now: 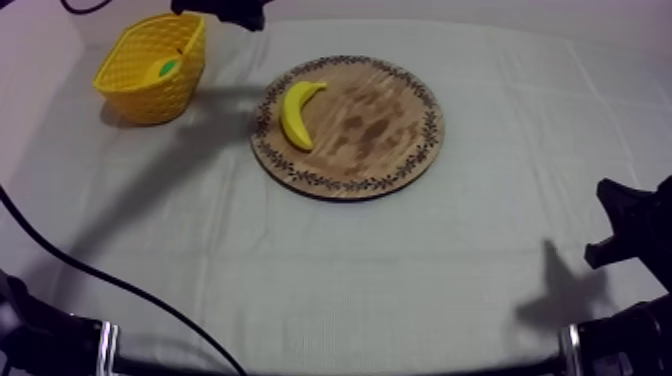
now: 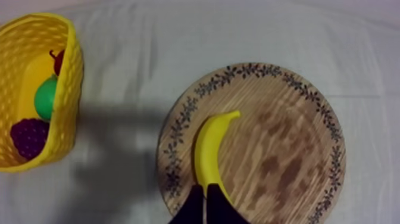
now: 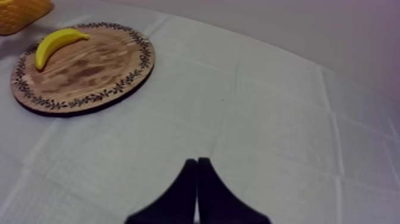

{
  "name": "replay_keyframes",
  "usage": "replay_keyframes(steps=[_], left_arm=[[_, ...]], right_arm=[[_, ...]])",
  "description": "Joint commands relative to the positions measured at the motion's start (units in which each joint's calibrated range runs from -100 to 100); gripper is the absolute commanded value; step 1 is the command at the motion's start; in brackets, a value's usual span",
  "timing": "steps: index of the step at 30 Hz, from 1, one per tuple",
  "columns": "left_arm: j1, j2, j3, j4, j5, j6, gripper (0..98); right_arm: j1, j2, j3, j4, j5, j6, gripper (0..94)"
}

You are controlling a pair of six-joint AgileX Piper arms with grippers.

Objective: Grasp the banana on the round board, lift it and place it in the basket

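Left gripper (image 2: 205, 196): fingers closed together to a narrow wedge, nothing held. It is placed over the rim of the wooden board (image 2: 280, 179), on the side of the board where the banana (image 2: 207, 152) lies; it is well above the board. The banana's blunt end is just beyond the fingertips, and its long axis runs away from the gripper across the board, curving at the stalk end toward the board's centre. The seam between the fingers is roughly in line with that axis, so it is judged that the jaws, once opened, would straddle the fruit across its narrow width with little wrist turn. Right gripper (image 3: 197, 170): likewise shut to a wedge, empty, well apart from the board over bare cloth. The left arm is clearly the nearer, and the pick is taken to be its job. The yellow basket (image 2: 62, 113) stands off the board on the banana's side, apart from the rim; grapes (image 2: 28, 137), a green fruit (image 2: 44, 98) and a small red fruit (image 2: 58, 59) are noted inside it. Banana not yet lifted; task judged at approach. Table (image 1: 400, 290): grey-white cloth, creased but flat, with bare cloth between board and basket for the carry.
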Motion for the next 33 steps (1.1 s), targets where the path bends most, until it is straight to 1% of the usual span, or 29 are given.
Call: replay_keyframes(steps=[1,5,6,9,11,13,15,18,21,29,33], left_arm=[[0.1,0.4,-0.2,0.39,0.2,0.0,0.0],[0.3,1.1,-0.7,0.89,0.5,-0.7,0.2],[0.4,1.2,-0.9,0.95,0.7,-0.9,3.2],[0.6,1.6,-1.7,1.30,2.8,-0.2,34.2],[0.6,1.9,-2.3,2.00,4.2,-0.4,50.4],[0.6,2.0,-2.2,2.76,4.9,-1.2,61.7],[0.6,2.1,-2.1,3.11,4.9,-1.7,68.6],[0.6,2.3,-2.5,3.30,4.7,-2.2,73.9],[0.5,2.6,-2.9,3.74,4.6,-2.6,76.0],[0.4,3.8,-2.3,4.23,4.7,-3.0,76.2],[0.2,5.2,-1.6,4.98,4.4,-3.3,75.6]], right_arm=[[0.0,0.0,0.0,0.0,0.0,0.0,0.3],[0.0,0.0,0.0,0.0,0.0,0.0,0.3],[0.0,0.0,0.0,0.0,0.0,0.0,0.3],[0.0,0.0,0.0,0.0,0.0,0.0,0.3],[0.0,0.0,0.0,0.0,0.0,0.0,0.3],[0.0,0.0,0.0,0.0,0.0,0.0,0.3],[0.0,0.0,0.0,0.0,0.0,0.0,0.3],[0.0,0.0,0.0,0.0,0.0,0.0,0.3],[0.0,0.0,0.0,0.0,0.0,0.0,0.3],[0.0,0.0,0.0,0.0,0.0,0.0,0.3],[0.0,0.0,0.0,0.0,0.0,0.0,0.3]])
